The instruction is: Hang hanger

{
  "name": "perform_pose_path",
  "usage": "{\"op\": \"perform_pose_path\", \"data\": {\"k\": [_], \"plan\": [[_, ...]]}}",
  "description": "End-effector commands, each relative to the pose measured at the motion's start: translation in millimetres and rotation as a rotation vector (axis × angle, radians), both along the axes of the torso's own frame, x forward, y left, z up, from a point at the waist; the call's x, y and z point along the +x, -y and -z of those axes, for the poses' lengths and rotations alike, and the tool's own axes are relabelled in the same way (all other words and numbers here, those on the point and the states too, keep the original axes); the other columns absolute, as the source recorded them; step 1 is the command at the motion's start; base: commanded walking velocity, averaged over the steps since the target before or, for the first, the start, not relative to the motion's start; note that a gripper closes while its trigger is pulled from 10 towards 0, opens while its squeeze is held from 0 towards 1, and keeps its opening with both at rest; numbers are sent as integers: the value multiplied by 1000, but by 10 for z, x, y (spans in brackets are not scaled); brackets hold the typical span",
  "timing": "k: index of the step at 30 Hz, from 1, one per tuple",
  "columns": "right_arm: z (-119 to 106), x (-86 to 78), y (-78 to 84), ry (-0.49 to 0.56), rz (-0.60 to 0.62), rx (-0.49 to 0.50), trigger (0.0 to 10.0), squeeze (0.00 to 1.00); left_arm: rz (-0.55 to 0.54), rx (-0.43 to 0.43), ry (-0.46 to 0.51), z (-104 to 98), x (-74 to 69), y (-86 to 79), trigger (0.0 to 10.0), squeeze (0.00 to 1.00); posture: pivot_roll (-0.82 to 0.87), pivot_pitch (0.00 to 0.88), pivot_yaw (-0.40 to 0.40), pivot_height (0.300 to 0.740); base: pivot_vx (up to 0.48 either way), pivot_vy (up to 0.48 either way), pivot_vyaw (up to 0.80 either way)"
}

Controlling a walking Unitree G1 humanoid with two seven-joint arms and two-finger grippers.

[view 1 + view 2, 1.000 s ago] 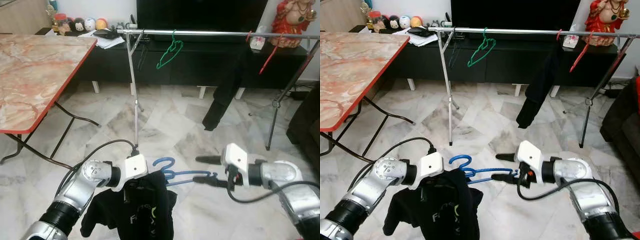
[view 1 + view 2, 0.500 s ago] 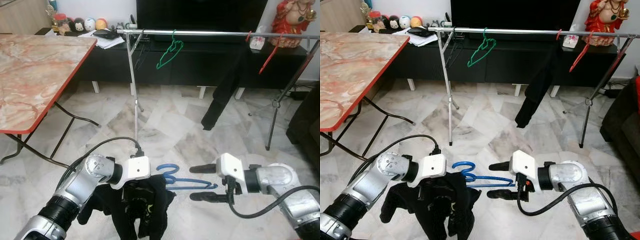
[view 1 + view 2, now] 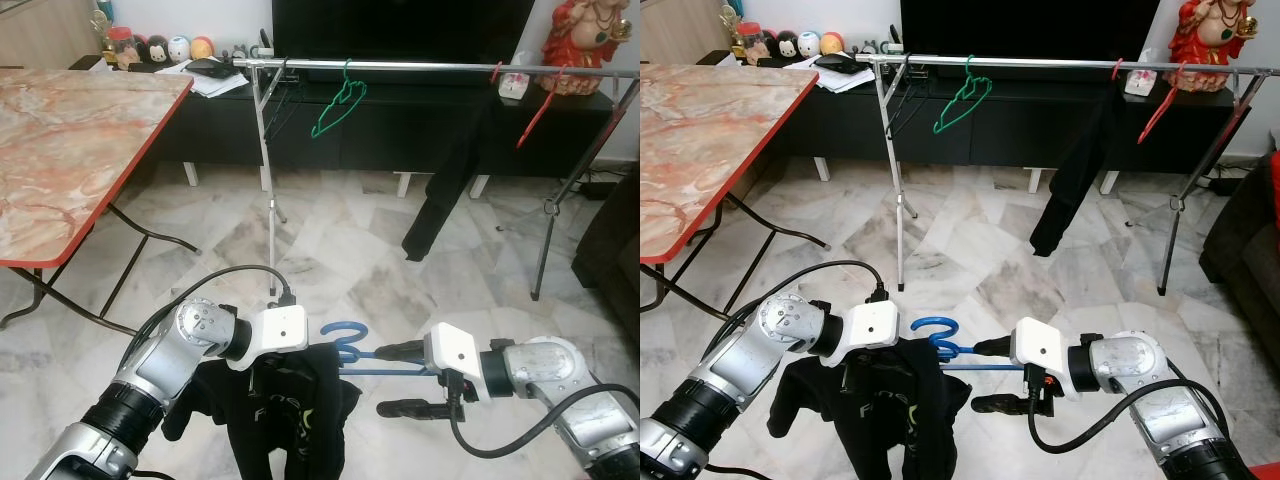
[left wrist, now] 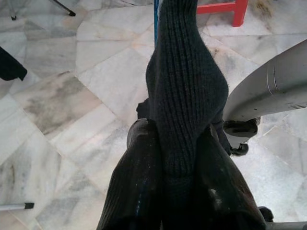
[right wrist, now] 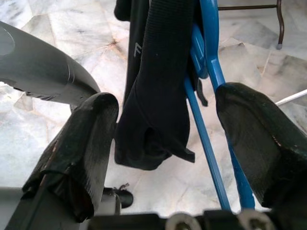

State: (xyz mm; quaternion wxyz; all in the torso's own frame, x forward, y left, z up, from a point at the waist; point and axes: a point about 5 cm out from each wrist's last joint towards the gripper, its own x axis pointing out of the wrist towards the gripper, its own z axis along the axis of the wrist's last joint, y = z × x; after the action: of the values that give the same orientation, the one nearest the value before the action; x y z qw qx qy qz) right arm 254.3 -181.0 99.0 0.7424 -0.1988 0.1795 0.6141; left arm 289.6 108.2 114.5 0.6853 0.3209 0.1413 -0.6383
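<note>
- Eye views: blue hanger (image 3: pixel 352 352) carrying a black garment (image 3: pixel 285 410), low over the marble floor (image 3: pixel 340 240), between both grippers.
- Left wrist view: left gripper (image 4: pixel 177 158) clenched on the garment.
- Right wrist view: right gripper (image 5: pixel 163 143) spread wide, hanger arm between its fingers (image 5: pixel 88 139), ungrasped.

Silver arms, white wrist housings, black cables, long black tool fingers (image 5: pixel 86 143)

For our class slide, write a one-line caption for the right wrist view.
Open right tool straddles the blue plastic hanger draped with a black knit garment.
</note>
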Motion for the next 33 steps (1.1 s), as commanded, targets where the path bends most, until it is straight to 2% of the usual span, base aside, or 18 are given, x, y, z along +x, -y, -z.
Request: {"op": "perform_pose_path", "data": {"k": [1,12,15,21,26,33], "plan": [[-5,12,-54,27,-13,2,10000,0,50,-32,52,-158,11,116,10000,0,-76,0,-58,740,0,0,0],[-2,68,-87,65,4,7,10000,0,63,-43,37,-153,-24,153,10000,0,-74,0,-61,740,0,0,0],[41,99,-88,90,15,-31,10000,0,60,-47,38,-152,-20,158,10000,0,-72,0,-61,740,0,0,0],[42,133,-119,136,14,-41,10000,0,53,-54,39,-165,-12,172,10000,0,-73,0,-62,740,0,0,0],[24,194,-153,173,41,-22,10000,0,56,-59,36,-171,-24,192,10000,0,-72,0,-63,740,0,0,0],[47,198,-176,180,28,-16,10000,0,58,-59,36,-171,-31,191,10000,0,-70,0,-63,740,0,0,0]]}}
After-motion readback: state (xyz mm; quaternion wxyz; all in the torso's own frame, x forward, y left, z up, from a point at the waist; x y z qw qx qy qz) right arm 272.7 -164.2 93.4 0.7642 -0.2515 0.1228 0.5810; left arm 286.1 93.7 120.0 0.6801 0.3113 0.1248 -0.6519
